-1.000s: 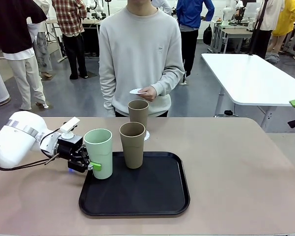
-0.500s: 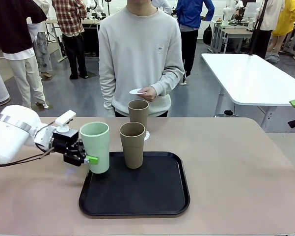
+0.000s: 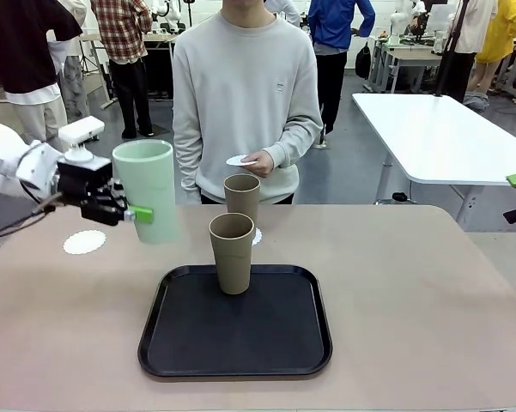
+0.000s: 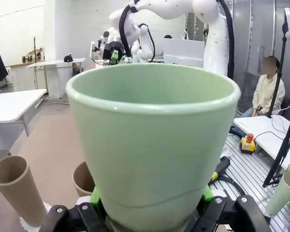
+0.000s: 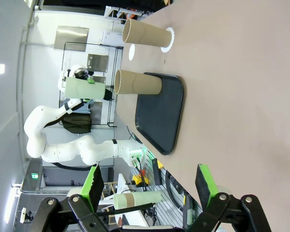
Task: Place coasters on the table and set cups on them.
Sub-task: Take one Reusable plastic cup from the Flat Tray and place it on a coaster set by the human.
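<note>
1. Front view: left gripper [image 3: 140, 215] grips the mint cup [image 3: 146, 184] low on its wall. Over the last second the cup has left the tray [image 3: 240, 343] and now hangs clear. A bare coaster [image 3: 84, 242] lies below the fingers, wristward. Judgement: a little more lifting comes next.
2. Left wrist view: green pads [image 4: 95, 195] squeeze the cup's base from both sides.
3. Right wrist view: right gripper [image 5: 147, 186] spread wide, nothing between its fingers.

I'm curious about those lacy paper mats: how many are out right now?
3: one coaster lies bare on the left of the table, a second under the far brown cup, a third in the person's hand. More may be stacked there.
</note>
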{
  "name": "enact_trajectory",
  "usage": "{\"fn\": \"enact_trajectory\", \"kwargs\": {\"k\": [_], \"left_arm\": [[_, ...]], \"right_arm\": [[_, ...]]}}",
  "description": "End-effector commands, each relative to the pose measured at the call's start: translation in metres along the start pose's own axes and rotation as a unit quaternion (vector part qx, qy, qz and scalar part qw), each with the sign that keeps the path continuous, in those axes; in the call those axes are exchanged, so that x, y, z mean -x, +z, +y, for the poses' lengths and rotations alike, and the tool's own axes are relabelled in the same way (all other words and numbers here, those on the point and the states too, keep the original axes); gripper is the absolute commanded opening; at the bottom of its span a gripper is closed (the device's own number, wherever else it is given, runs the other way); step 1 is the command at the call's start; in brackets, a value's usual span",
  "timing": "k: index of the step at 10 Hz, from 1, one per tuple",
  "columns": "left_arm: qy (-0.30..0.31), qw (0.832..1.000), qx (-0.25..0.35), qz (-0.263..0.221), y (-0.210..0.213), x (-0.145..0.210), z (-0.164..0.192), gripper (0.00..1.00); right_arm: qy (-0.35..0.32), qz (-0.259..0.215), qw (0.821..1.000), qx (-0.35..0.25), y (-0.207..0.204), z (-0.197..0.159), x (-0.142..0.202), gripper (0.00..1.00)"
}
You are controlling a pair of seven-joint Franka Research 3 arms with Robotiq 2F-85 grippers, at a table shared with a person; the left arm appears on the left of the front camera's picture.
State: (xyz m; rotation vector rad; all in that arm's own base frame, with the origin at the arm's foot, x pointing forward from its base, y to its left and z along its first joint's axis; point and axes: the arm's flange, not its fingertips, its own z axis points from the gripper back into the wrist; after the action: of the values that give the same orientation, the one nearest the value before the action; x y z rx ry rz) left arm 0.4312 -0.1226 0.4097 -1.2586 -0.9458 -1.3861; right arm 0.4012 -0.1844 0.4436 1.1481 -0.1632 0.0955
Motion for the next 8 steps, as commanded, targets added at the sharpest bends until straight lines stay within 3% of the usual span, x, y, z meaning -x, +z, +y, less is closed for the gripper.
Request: {"fn": "enact_trajectory", "kwargs": {"k": [1,8], "left_arm": [[0.011,1.000,-0.018,-0.006,-0.0016,-0.0218,-0.0016,0.00],[0.002,1.000,-0.008,0.001,0.0027,-0.0246,-0.0032,0.00]], "right_arm": [[0.004,-0.004,1.000,-0.001,-0.0007,0.0000,-0.0008,1.00],[0.004,-0.004,1.000,-0.001,-0.0007,0.0000,-0.0008,1.00]]}}
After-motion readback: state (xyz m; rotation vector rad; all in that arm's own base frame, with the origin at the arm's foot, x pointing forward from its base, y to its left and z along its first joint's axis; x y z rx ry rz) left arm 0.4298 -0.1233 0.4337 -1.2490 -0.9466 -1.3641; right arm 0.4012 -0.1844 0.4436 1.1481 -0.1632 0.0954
